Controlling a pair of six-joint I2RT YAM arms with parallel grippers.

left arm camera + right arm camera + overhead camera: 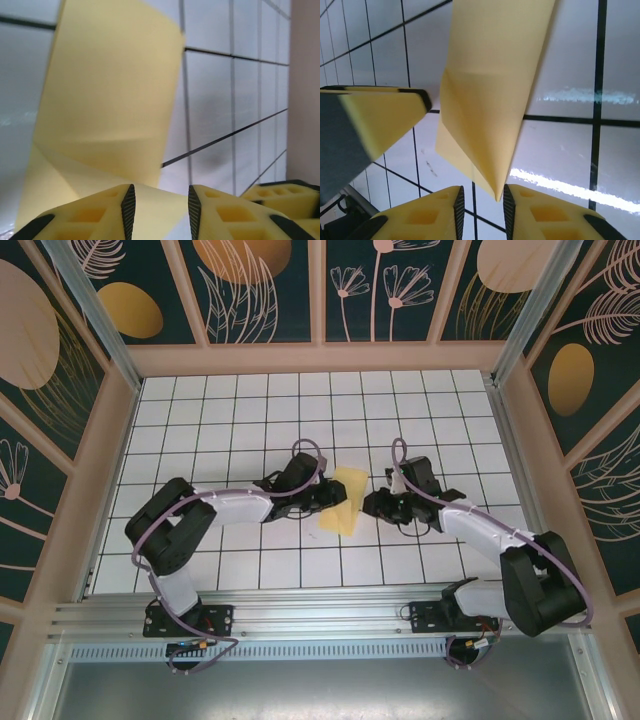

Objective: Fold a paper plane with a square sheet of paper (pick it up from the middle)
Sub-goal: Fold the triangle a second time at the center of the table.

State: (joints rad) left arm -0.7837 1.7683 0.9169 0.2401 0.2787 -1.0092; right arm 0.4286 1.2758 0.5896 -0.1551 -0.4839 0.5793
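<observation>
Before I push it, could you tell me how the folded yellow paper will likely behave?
The folded paper looks thin, so it is probably very light and floppy. Its creases may stiffen it slightly. On the glossy table, it would likely slide easily.

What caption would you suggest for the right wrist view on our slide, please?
Pale-yellow folded sheet of paper over the white gridded table, its pointed tip between the right gripper's parted fingers.

Nothing legible to report. No words, brands, numbers or signs readable at any clock position.
</observation>
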